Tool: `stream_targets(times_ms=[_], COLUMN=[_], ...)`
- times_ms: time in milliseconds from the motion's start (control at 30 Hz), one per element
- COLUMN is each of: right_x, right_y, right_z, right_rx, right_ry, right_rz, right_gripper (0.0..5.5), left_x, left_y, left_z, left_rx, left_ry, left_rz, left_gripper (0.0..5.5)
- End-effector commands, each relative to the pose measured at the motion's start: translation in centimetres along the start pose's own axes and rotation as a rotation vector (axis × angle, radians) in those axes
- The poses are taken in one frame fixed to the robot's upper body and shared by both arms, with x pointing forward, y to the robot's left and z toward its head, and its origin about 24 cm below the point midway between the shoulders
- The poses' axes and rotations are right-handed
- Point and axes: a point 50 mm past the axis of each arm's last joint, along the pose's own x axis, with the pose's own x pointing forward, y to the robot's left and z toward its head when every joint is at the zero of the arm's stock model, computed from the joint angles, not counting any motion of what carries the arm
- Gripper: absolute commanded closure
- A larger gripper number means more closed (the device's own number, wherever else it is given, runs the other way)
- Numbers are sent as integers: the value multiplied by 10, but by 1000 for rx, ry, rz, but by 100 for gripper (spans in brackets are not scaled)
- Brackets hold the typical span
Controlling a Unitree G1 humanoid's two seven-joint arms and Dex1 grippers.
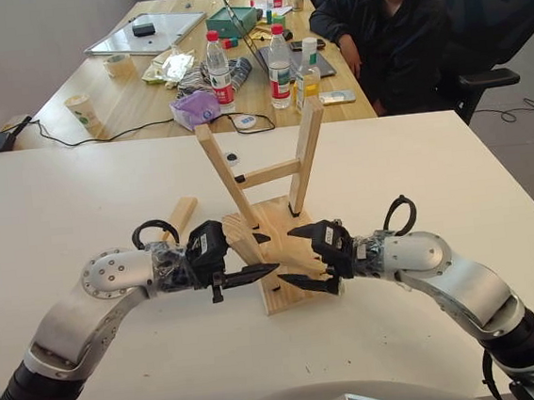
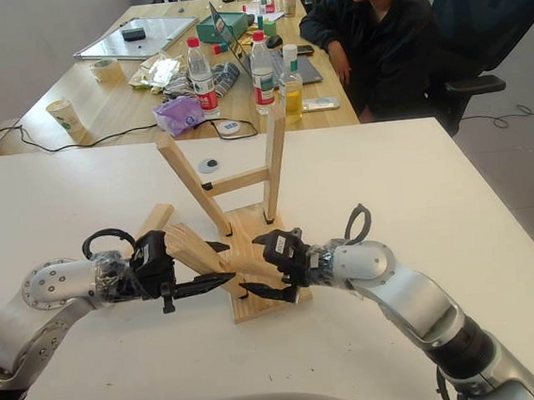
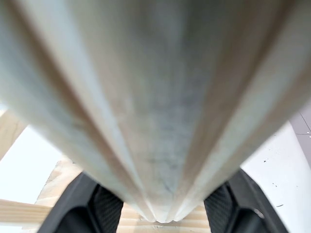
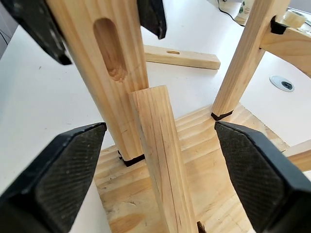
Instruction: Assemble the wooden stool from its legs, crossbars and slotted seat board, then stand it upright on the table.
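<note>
**A:** How far along is the stool, starting from the table's (image 1: 78,199) left edge?

**B:** About halfway, I'd judge. Farthest toward that edge, a spare leg (image 1: 181,213) lies flat and loose, just beside the board and joined to nothing. Next comes the left gripper (image 1: 270,254), closed tight on the third leg (image 4: 99,111), with a finger pressed against each side. That leg leans steeply, its lower end down on the seat board (image 1: 278,298).

**A:** Is it seated in its slot?

**B:** I can't tell. Its side mortise is empty, though. A loose crossbar (image 4: 158,145) only butts against it just below that hole.

**A:** And the board?

**B:** It lies flat around the middle of the table, a bit toward the near edge. At its far side the left upright leg (image 1: 226,171) and right upright leg (image 1: 305,154) stand in it, joined by a fitted crossbar (image 1: 269,173). That pair looks finished.

**A:** The other arm?

**B:** The right gripper (image 1: 287,255) hangs over the board's near right part. Its fingers are spread wide to either side of the loose crossbar, touching nothing.

**A:** So what's left?

**B:** The remaining crossbars, the fourth leg, then turning the stool onto its feet.
</note>
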Motion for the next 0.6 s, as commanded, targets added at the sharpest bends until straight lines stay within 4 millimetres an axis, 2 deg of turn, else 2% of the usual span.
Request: stream_targets(times_ms=[33, 200, 300, 433, 600], right_x=[9, 11, 11, 12, 13], right_y=[3, 4, 12, 20, 18], right_z=[2, 4, 1, -7, -8], right_rx=[-64, -188, -286, -283, -307], right_ry=[-1, 4, 25, 64, 87], right_rz=[-20, -73, -85, -74, -77], right_gripper=[204, 286, 342, 413, 427], left_x=[-7, -8, -8, -8, -8], left_y=[-12, -11, -9, -7, -6], left_z=[-61, -60, -58, -56, -56], left_rx=[-237, -244, -247, -249, -248], left_ry=[315, 314, 308, 304, 304], left_rz=[-6, -5, -4, -4, -5], left_gripper=[347, 347, 347, 347, 347])
